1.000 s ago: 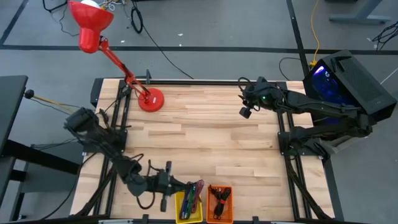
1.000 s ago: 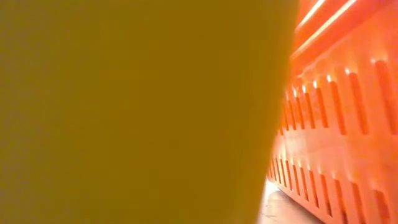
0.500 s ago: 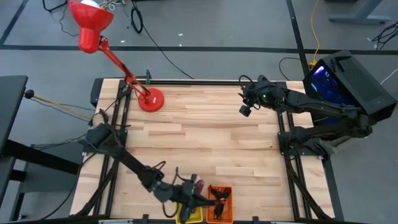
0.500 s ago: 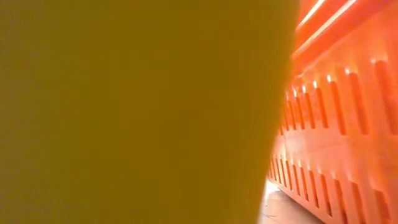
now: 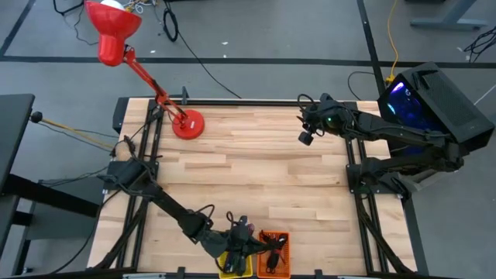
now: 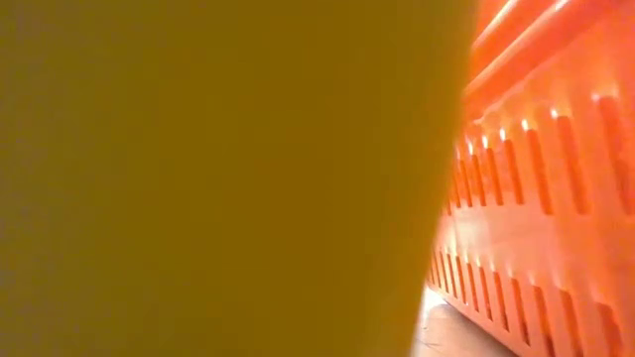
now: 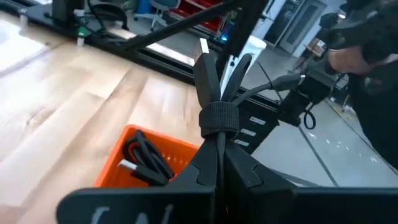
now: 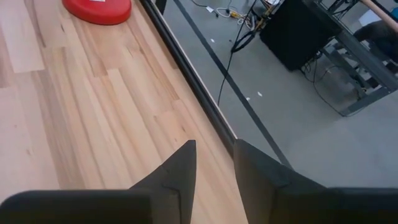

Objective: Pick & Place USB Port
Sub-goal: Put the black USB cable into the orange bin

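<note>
Left gripper (image 7: 217, 163) pinches bundled cable (image 7: 217, 115), lifted above orange bin (image 7: 134, 163), likely for drop. Right gripper (image 8: 214, 163) waits far right, jaws slightly spread.

A robotics lab is showing here: a wooden desk (image 5: 256, 170) sitting on grey taped floor, cables (image 5: 203, 63) trailing across it, a red lamp (image 5: 116, 32) leaning over.

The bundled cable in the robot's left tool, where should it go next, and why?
Probably carry it a little farther over the orange bin and then open. The left tool is shut on the strapped black cable bundle, holding it up above the table. The orange bin, which already holds a cable, lies just ahead of it.
</note>
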